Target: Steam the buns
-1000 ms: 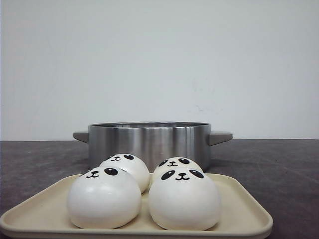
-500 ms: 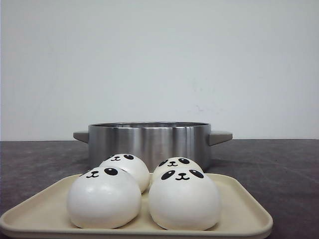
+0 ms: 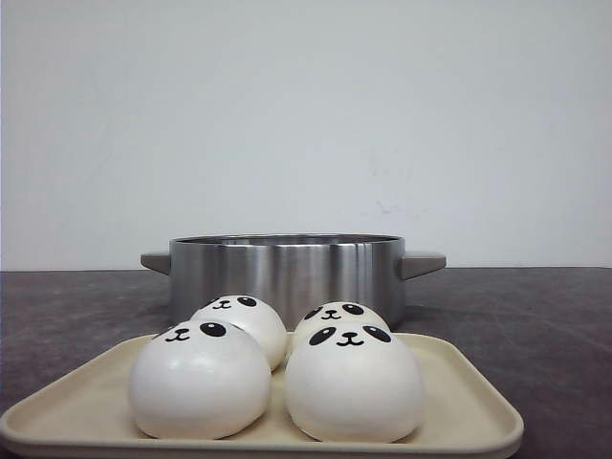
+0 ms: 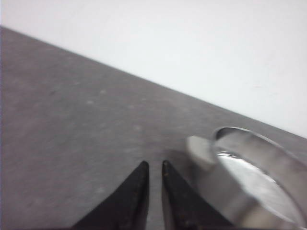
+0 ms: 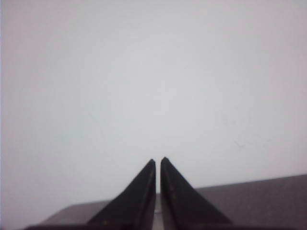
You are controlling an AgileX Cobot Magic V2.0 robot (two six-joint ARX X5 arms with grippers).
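Several white buns with black panda faces sit close together on a beige tray (image 3: 475, 417) at the front of the table: one at front left (image 3: 199, 381), one at front right (image 3: 354, 384), and two behind them (image 3: 244, 323) (image 3: 337, 318). Just behind the tray stands a steel pot (image 3: 287, 273), open at the top. Neither arm shows in the front view. My left gripper (image 4: 154, 165) is shut with nothing in it, low over the dark table beside the pot (image 4: 259, 187) and its grey handle (image 4: 199, 151). My right gripper (image 5: 158, 160) is shut, holds nothing and points at the white wall.
The dark grey tabletop (image 3: 535, 316) runs back to a plain white wall (image 3: 306, 115). The pot has a grey handle on each side (image 3: 423, 262) (image 3: 155, 260). The pot's inside is hidden in the front view.
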